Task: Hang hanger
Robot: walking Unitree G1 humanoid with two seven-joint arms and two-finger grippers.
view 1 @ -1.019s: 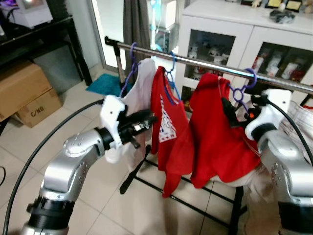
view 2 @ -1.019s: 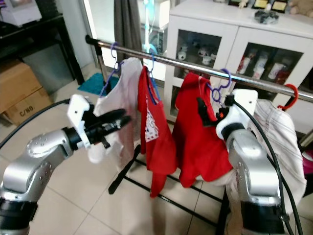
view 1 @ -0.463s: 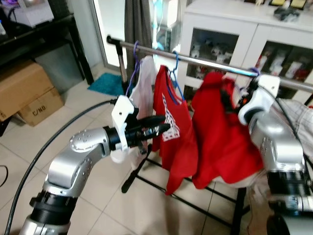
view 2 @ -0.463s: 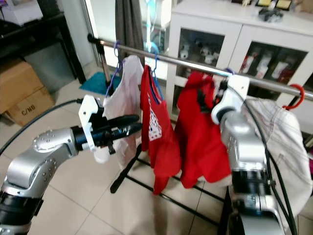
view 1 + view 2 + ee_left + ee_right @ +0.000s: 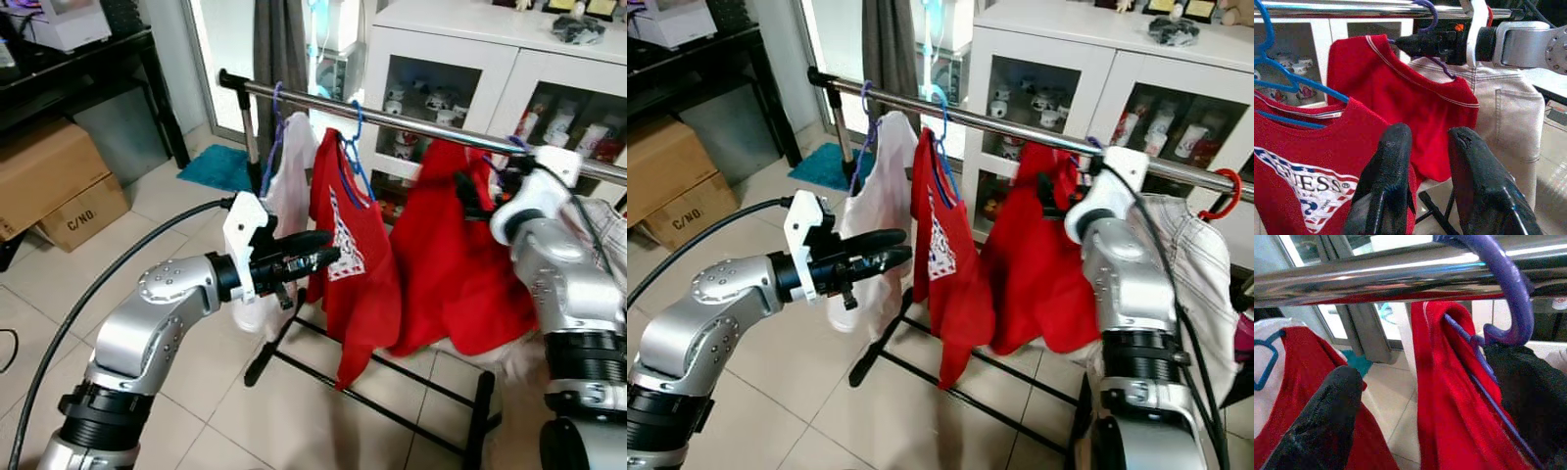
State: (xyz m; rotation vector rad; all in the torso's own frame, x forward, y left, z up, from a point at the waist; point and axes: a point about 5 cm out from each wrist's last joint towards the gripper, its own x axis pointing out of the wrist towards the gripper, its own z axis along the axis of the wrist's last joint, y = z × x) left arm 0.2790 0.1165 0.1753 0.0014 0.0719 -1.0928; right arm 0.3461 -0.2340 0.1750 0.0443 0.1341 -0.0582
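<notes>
A chrome clothes rail (image 5: 999, 122) crosses the upper half of the head camera's frame, running from upper left down toward the right edge, in front of a white glass-door cabinet (image 5: 1087, 69). The purple hanger (image 5: 1508, 298), the task's object, has its hook looped over the rail at right of centre and carries a plain red T-shirt (image 5: 1038, 264); in the right wrist camera the hook sits over the bar with the red collar bunched below it. The right gripper (image 5: 1425, 396) is raised to the rail at that hanger, its two black fingers spread apart on either side of the hanger's neck and the shirt collar; whether either finger touches the hanger cannot be told. At centre left of the frame the left gripper (image 5: 884, 250) is held out level, its fingers slightly parted and holding nothing, pointing toward a red printed T-shirt (image 5: 945, 264) on a blue hanger (image 5: 940, 113). Left of that hangs a white garment (image 5: 872, 225) on another purple hanger (image 5: 864, 127). Pale trousers (image 5: 1200, 284) drape at far right near a red hook (image 5: 1227, 191). Cardboard boxes (image 5: 666, 186) stand on the tiled floor (image 5: 774, 392) at left.
</notes>
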